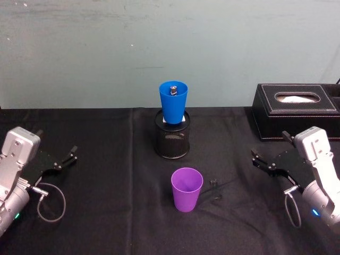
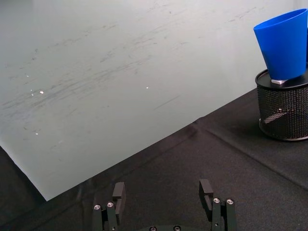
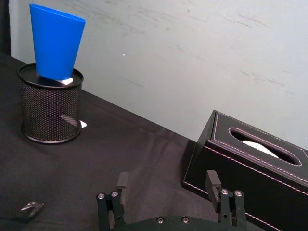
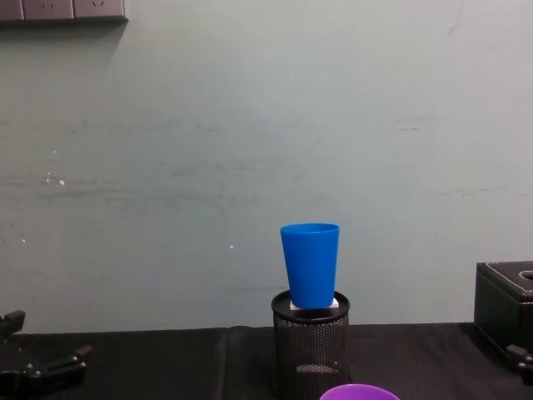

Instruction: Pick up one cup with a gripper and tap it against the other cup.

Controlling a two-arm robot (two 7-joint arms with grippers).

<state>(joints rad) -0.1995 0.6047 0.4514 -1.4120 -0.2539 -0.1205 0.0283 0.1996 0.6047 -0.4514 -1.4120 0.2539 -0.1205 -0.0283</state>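
Observation:
The purple cup (image 1: pixel 186 189) stands upright on the black cloth at the table's centre front, and its rim (image 4: pixel 360 392) shows low in the chest view. The blue cup (image 1: pixel 173 102) sits upright on top of an upturned black mesh pen holder (image 1: pixel 171 137) behind it, with a small dark object inside. It also appears from both wrists as blue cup (image 2: pixel 284 43) and blue cup (image 3: pixel 55 41). My left gripper (image 1: pixel 56 144) rests open at the far left, well away from both cups. My right gripper (image 1: pixel 271 146) rests open at the far right, with nothing between its fingers.
A black leather tissue box (image 1: pixel 295 109) stands at the back right, just behind my right gripper. A small dark clip-like piece (image 1: pixel 214 183) lies right of the purple cup. A pale green wall closes the table's far edge.

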